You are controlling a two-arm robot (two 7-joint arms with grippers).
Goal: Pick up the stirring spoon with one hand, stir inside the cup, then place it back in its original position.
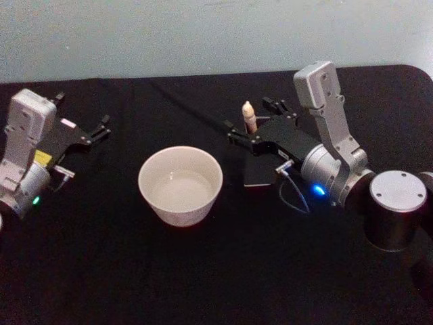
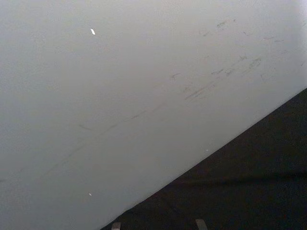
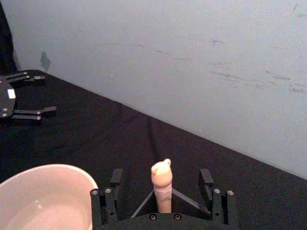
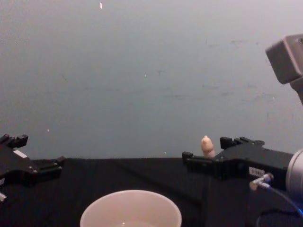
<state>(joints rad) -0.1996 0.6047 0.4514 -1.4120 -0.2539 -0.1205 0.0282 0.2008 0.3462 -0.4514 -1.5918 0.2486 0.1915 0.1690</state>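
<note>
Stirring spoon (image 1: 249,116) is standing upright to the right of the cup (image 1: 177,215) and a little farther back, with its bear-head knob pointing up. Its foot is resting in the dark box (image 1: 259,170), though the arm is hiding most of that box, so how deep the thin shaft is sitting is hard to judge.

The right gripper (image 1: 250,114) is reaching in level from the side away from the cup. Its fingers (image 3: 116,176) are spread wide, one on each side of the beige handle and neither touching it, so nothing is being held. The left gripper (image 1: 82,112) is lying idle well to the left of the cup, its fingers open too.

The step in hand appears to be the grasp, and nothing has been stirred yet. The handle is sitting about midway between the fingers, which is good. Closing should be slow and even, so that neither finger is pushing the spoon over against the box wall. Gripping below the knob, on the straight part of the handle, is probably the safest choice. Lifting straight up until the shaft is clearing the box, before swinging toward the cup, should keep the light box from tipping.
</note>
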